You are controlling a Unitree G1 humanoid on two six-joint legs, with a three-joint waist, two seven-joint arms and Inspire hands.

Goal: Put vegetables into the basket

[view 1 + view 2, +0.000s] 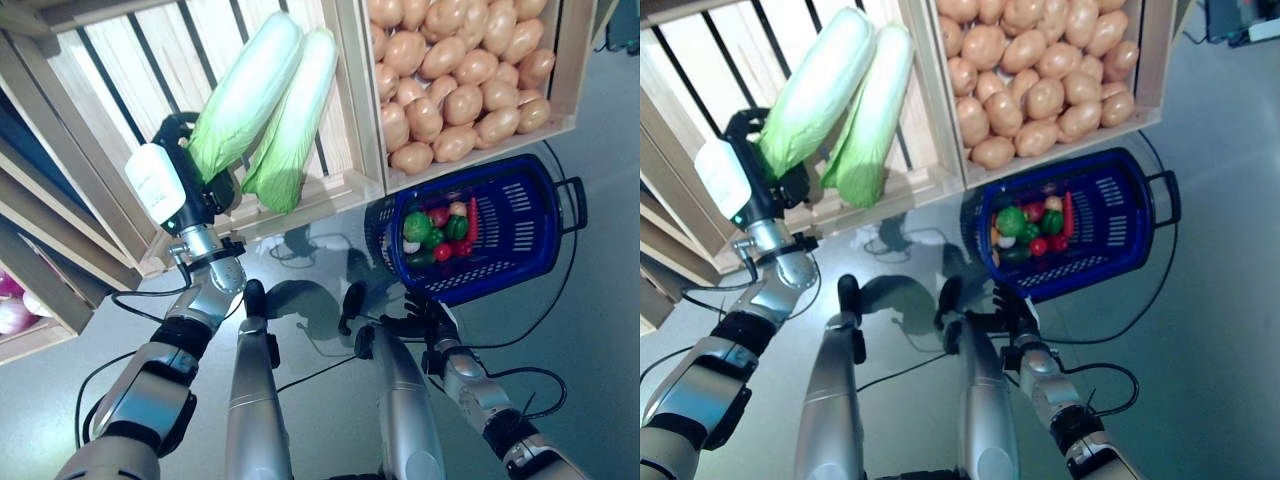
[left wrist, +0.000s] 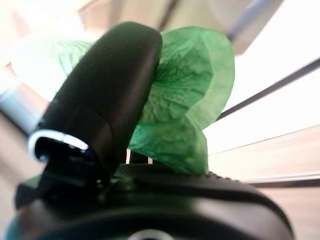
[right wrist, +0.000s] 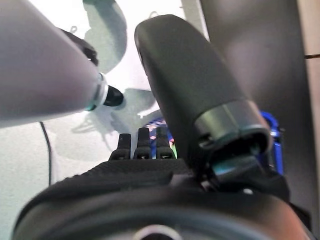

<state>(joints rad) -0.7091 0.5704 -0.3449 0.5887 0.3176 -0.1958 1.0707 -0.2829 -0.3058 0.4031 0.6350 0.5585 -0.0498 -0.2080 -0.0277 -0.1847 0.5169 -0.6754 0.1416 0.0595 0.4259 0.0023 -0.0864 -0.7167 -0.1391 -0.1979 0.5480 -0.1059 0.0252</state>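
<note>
Two long pale-green cabbages lie side by side in a slatted wooden crate [image 1: 330, 195]. My left hand [image 1: 200, 195] is raised to the leafy end of the left cabbage [image 1: 250, 90]. In the left wrist view its thumb [image 2: 105, 100] curls over the green leaf [image 2: 185, 100], so it is shut on that cabbage. The second cabbage [image 1: 300, 110] rests against the first. A blue basket [image 1: 520, 220] sits on the floor to the right, holding green peppers, tomatoes and a red chilli [image 1: 440, 232]. My right hand [image 1: 425, 325] hangs low just in front of the basket, open and holding nothing.
A crate full of potatoes [image 1: 450, 70] stands right of the cabbage crate, directly above the basket. More wooden crates step down on the left, one with a purple onion [image 1: 12, 312]. Grey floor stretches out to the right of the basket.
</note>
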